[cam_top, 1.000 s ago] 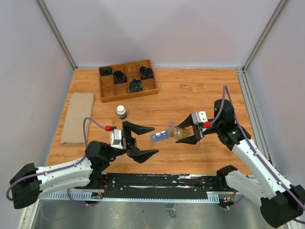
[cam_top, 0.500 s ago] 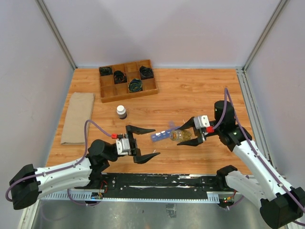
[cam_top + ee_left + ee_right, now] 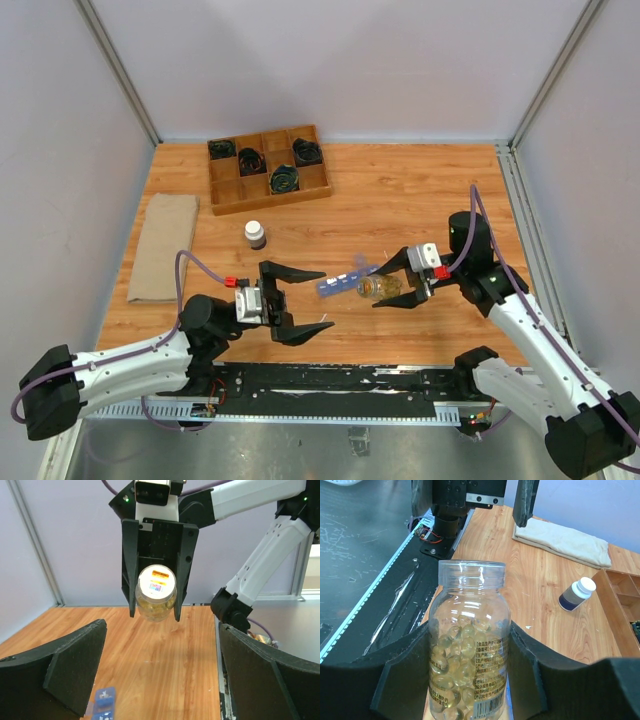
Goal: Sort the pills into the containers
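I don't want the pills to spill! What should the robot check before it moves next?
1. Grip: the right gripper is shut on the pill bottle: ok.
2. Helper: the left gripper is open and empty: ok.
3. Aim: the bottle's mouth points toward the left gripper, not down at the blue organizer: not yet.
4. Mouth uncovered: cannot tell. The left wrist view shows a white disc at that end.
5. Organizer lids open: cannot tell.
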{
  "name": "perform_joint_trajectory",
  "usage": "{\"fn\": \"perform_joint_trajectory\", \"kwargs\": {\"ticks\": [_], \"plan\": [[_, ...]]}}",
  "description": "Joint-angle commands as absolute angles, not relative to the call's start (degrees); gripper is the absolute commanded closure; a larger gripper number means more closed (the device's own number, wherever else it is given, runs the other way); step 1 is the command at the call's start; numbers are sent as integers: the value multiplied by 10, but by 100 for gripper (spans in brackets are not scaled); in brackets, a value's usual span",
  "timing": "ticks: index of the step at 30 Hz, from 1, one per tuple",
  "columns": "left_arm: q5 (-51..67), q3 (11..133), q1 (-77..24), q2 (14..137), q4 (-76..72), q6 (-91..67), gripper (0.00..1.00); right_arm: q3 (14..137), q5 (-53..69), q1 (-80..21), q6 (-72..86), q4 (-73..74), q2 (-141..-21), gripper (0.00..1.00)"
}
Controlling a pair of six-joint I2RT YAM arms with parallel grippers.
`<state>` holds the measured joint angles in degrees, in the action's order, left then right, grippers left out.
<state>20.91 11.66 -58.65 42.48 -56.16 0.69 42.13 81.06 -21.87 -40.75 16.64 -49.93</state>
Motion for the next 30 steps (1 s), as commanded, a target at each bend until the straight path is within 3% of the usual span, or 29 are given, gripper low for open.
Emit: {"fn": "perform_joint_trajectory", "kwargs": {"ticks": [1, 20, 27, 30], "plan": [[213, 126, -591, 419, -603, -35, 1, 432, 832, -214, -406, 174, -501, 94], [214, 94, -591, 377, -581, -12, 1, 470, 793, -191, -347, 178, -493, 99], [110, 94, -591, 373, -576, -90, 1, 439, 628, -144, -36, -82, -481, 99], [72, 119, -591, 379, -548, -150, 2, 420, 716, -142, 69, -199, -496, 99]]}}
